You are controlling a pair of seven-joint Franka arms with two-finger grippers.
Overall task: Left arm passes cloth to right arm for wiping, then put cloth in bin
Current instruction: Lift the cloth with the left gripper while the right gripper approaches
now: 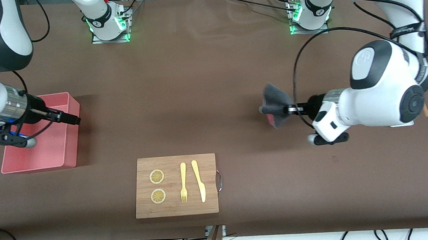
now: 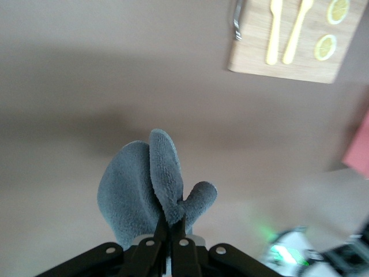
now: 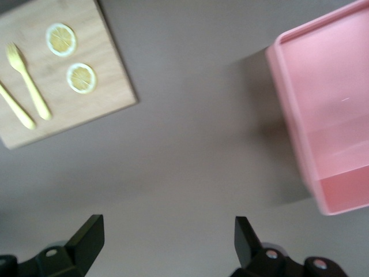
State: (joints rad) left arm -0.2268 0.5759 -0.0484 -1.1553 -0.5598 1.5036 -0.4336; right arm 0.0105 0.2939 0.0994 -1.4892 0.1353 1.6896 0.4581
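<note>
My left gripper (image 1: 288, 110) is shut on the charcoal-grey cloth (image 1: 276, 102) and holds it up over bare table toward the left arm's end. In the left wrist view the cloth (image 2: 138, 187) bulges out past the closed fingers (image 2: 159, 231). My right gripper (image 1: 74, 119) is open and empty, held over the rim of the salmon-pink bin (image 1: 55, 146) at the right arm's end. The right wrist view shows its two fingers (image 3: 87, 235) wide apart over bare table, with the bin (image 3: 328, 115) beside them.
A wooden board (image 1: 176, 185) lies near the front edge with two lemon slices (image 1: 156, 176), a yellow fork (image 1: 183, 182) and a yellow knife (image 1: 199, 180). A metal handle (image 1: 219, 180) sticks out of its side.
</note>
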